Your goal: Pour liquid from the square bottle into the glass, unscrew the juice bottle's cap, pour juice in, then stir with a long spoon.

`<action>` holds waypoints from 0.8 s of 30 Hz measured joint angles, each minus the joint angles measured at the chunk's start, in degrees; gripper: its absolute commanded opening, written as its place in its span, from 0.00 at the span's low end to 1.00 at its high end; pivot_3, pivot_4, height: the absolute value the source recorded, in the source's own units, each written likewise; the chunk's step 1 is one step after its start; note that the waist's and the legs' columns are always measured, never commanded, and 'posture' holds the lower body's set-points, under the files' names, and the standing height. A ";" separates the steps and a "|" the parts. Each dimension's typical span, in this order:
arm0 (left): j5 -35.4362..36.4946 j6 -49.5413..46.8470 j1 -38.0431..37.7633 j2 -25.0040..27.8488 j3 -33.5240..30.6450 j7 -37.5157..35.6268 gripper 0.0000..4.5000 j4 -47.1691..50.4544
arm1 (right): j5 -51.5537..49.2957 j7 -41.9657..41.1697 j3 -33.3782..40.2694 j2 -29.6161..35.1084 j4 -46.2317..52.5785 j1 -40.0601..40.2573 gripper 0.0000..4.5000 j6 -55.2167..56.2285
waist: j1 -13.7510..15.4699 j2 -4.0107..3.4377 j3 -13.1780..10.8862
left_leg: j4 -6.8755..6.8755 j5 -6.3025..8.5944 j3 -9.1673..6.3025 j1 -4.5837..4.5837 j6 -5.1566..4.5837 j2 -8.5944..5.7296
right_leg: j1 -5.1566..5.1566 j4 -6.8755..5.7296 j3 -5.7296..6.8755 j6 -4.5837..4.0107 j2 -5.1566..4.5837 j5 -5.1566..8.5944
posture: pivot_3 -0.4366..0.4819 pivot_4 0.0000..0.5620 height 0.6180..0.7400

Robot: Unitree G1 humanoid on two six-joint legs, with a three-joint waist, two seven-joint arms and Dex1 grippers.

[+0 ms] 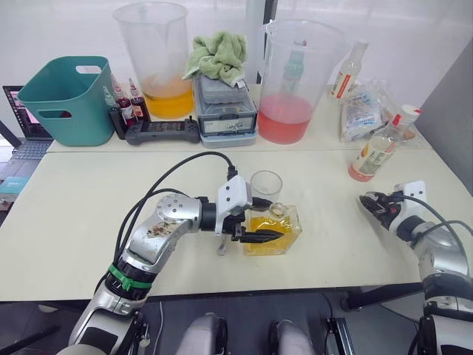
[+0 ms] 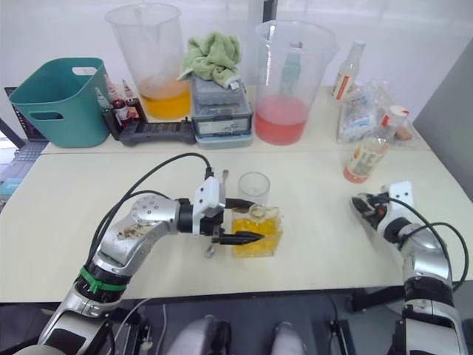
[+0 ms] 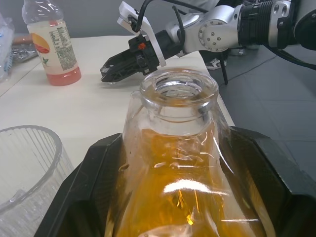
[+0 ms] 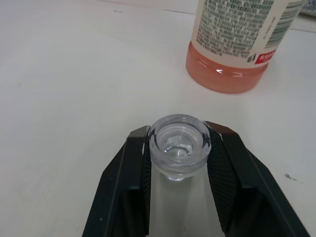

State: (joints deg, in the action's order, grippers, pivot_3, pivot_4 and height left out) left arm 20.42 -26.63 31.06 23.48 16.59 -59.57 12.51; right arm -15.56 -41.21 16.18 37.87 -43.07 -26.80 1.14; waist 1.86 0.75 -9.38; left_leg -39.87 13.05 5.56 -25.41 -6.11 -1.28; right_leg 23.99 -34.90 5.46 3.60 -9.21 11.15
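Left end effector [image 1: 260, 236] clenched on the squat clear glass square bottle [image 1: 284, 231] of yellow liquid, black fingers [image 3: 89, 192] pressed against opposite faces of the body. Bottle low over the pale worktop [image 1: 89, 200], near its front middle; contact with the surface cannot be judged. Neck open, no stopper in it. Small clear ribbed glass tumbler [image 1: 266, 185] upright on the worktop just behind the bottle, apparently empty.

Right end effector [image 1: 372, 203] low over the right side of the worktop, grasping the clear round glass stopper [image 4: 180, 140] between its two fingers [image 4: 121, 192]. Well apart from the left end effector.

Clear plastic juice bottle [image 1: 378, 148] with white-and-orange label standing upright beyond the right end effector, a little pinkish-orange liquid in the bottom, whitish screw cap [image 1: 408, 112] in place.

At the rear of the worktop: teal plastic bin [image 1: 63, 100], two large clear measuring jugs, one with orange liquid [image 1: 159, 63] and one with pink liquid [image 1: 295, 81], green cloth [image 1: 218, 53] on a grey box between them.
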 measured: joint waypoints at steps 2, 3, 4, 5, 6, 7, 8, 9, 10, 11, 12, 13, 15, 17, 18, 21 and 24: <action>0.00 0.00 -0.04 0.05 0.03 0.08 0.62 0.03 | 0.00 -0.09 0.00 -0.05 -0.58 -0.27 0.24 0.29 | -0.04 0.00 0.00 | 0.01 0.00 0.00 0.04 0.00 0.00 | -0.04 0.00 0.00 0.00 0.00 0.00 | 0.48 0.27 1.00; 0.00 0.00 -0.06 0.06 0.03 0.10 0.62 0.03 | -0.09 -0.20 0.03 -0.07 -0.84 -0.34 0.35 0.47 | -0.05 0.00 0.00 | 0.01 0.00 0.00 0.06 0.00 0.00 | -0.05 0.01 0.00 0.00 0.00 0.00 | 0.48 0.27 1.00; 0.00 0.00 -0.08 0.07 0.03 0.12 0.62 0.03 | -0.26 -0.34 0.12 -0.09 -1.20 -0.42 0.47 0.64 | -0.07 0.00 0.00 | 0.01 0.00 -0.01 0.08 0.00 0.00 | -0.07 0.01 0.00 0.00 0.00 0.00 | 0.48 0.27 1.00; 0.03 -0.01 -0.09 0.09 0.03 0.12 0.62 0.04 | -0.30 -0.35 0.18 -0.09 -1.52 -0.46 0.53 0.65 | -0.08 0.00 0.00 | 0.01 0.00 -0.02 0.08 0.00 0.00 | -0.07 0.01 0.00 0.00 0.00 0.00 | 0.48 0.27 1.00; 0.09 -0.03 -0.16 0.20 0.01 0.11 0.62 0.17 | -0.34 -0.57 0.20 -0.20 -1.89 -0.45 0.60 0.71 | -0.12 0.00 0.00 | 0.02 0.00 -0.02 0.08 0.00 0.00 | -0.06 0.00 -0.01 0.00 0.00 0.00 | 0.48 0.27 1.00; 0.09 -0.07 -0.17 0.30 0.01 0.11 0.62 0.30 | -0.35 -0.78 0.20 -0.41 -2.08 -0.45 0.68 0.78 | -0.21 0.00 0.00 | 0.03 0.00 -0.02 0.08 0.00 0.00 | -0.06 0.00 -0.01 0.00 0.00 0.00 | 0.48 0.27 1.00; 0.10 -0.18 -0.17 0.38 0.01 0.10 0.62 0.46 | -0.45 -1.10 0.21 -0.57 -2.14 -0.37 0.76 0.98 | -0.32 -0.01 0.00 | 0.04 0.00 -0.02 0.08 0.00 0.00 | -0.05 -0.01 -0.01 0.00 -0.01 0.00 | 0.48 0.27 1.00; 0.12 -0.26 -0.17 0.40 0.01 0.10 0.62 0.52 | -0.54 -1.35 0.27 -0.58 -2.13 -0.30 0.84 1.12 | -0.37 -0.03 0.00 | 0.04 0.00 -0.02 0.08 0.00 -0.01 | -0.05 -0.01 -0.02 0.00 -0.01 0.00 | 0.48 0.27 1.00; 0.13 -0.32 -0.17 0.40 0.01 0.10 0.62 0.53 | -0.64 -1.44 0.40 -0.58 -2.12 -0.30 0.91 1.22 | -0.40 -0.04 0.01 | 0.04 0.00 -0.02 0.08 0.00 -0.01 | -0.05 -0.01 -0.02 0.00 -0.01 0.00 | 0.48 0.27 1.00; 0.16 -0.38 -0.17 0.40 0.01 0.10 0.62 0.54 | -1.09 -1.67 0.69 -0.58 -1.91 -0.26 0.98 1.28 | -0.43 -0.04 0.01 | 0.04 0.00 -0.02 0.08 0.00 0.00 | -0.05 0.00 -0.01 0.00 -0.01 0.00 | 0.48 0.27 1.00; 0.20 -0.44 -0.17 0.39 -0.01 0.10 0.62 0.55 | -1.55 -2.08 1.04 -0.57 -1.29 -0.14 1.00 1.29 | -0.44 -0.05 0.00 | 0.04 0.00 -0.02 0.08 0.00 -0.01 | -0.05 0.00 -0.02 0.00 -0.01 0.00 | 0.48 0.27 1.00; 0.21 -0.51 -0.18 0.39 -0.03 0.10 0.62 0.55 | -1.75 -2.52 1.57 -0.48 -0.53 -0.10 1.00 1.29 | -0.46 -0.06 0.00 | 0.04 0.00 -0.02 0.08 0.00 0.00 | -0.05 0.00 -0.02 0.00 -0.01 0.00 | 0.48 0.27 1.00; 0.24 -0.57 -0.18 0.38 -0.05 0.09 0.62 0.56 | -2.56 -3.10 2.30 -0.26 0.98 -0.06 1.00 1.20 | -0.46 -0.06 0.00 | 0.05 0.00 -0.02 0.08 0.00 0.00 | -0.05 -0.01 -0.02 0.00 -0.01 0.00 | 0.48 0.27 1.00; 0.33 -0.73 -0.18 0.23 -0.11 0.11 0.62 0.57 | -3.65 -4.58 2.60 0.92 3.38 0.16 1.00 0.13 | -0.43 -0.10 -0.02 | 0.04 0.00 -0.03 0.08 0.00 -0.01 | -0.05 0.00 -0.02 0.00 -0.03 0.00 | 0.48 0.27 1.00; 0.43 -0.83 -0.24 0.08 -0.19 0.13 0.62 0.57 | -4.01 -5.56 2.67 1.87 4.78 0.21 1.00 -0.73 | -0.41 -0.17 -0.03 | 0.05 0.00 -0.03 0.08 0.00 -0.02 | -0.05 0.00 -0.03 0.00 -0.04 0.00 | 0.48 0.27 1.00; 0.93 -1.53 -0.23 -0.47 -0.36 0.64 0.62 0.57 | -7.94 -10.90 3.44 6.55 12.00 0.56 1.00 -6.35 | -0.39 -0.33 -0.02 | 0.04 0.01 -0.03 0.08 -0.01 0.00 | -0.04 -0.01 -0.04 0.00 -0.05 0.00 | 0.48 0.27 1.00; 1.70 -3.45 -0.18 -0.39 -0.96 1.30 0.62 0.67 | -11.68 -16.24 3.96 10.30 20.88 2.41 1.00 -12.98 | -0.36 -0.32 -0.01 | 0.03 0.02 -0.07 0.09 -0.02 0.04 | -0.06 -0.01 -0.02 -0.01 -0.03 0.00 | 0.48 0.27 1.00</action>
State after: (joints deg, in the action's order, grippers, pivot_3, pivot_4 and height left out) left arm 22.12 -30.09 30.89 23.09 15.63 -58.28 13.17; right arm -27.23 -57.45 20.15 48.17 -22.19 -24.39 -11.84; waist 1.50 0.43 -9.39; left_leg -39.84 13.07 5.50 -25.33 -6.13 -1.24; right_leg 23.92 -34.91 5.44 3.59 -9.24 11.15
